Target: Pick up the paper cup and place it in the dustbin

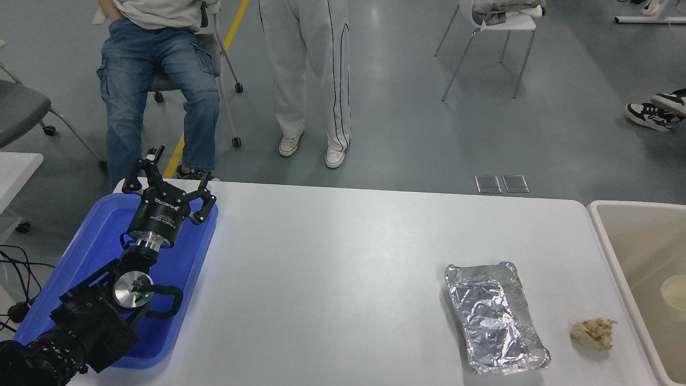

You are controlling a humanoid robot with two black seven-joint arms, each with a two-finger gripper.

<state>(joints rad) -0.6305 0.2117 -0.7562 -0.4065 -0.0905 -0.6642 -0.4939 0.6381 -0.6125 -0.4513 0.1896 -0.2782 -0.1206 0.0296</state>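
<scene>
The beige dustbin (605, 238) stands at the table's right edge, cut off by the picture's border. The white paper cup (674, 291) lies inside it, at the far right edge of the view, only partly seen. My left gripper (167, 174) is parked at the lower left over the blue tray (99, 246), its fingers spread open and empty. My right arm and gripper are out of view.
A crinkled silver foil tray (496, 316) lies on the white table (332, 257) at the right. A crumpled tan paper wad (593, 333) lies between it and the bin. Two people are at the far side, one seated, one standing. Chairs stand behind.
</scene>
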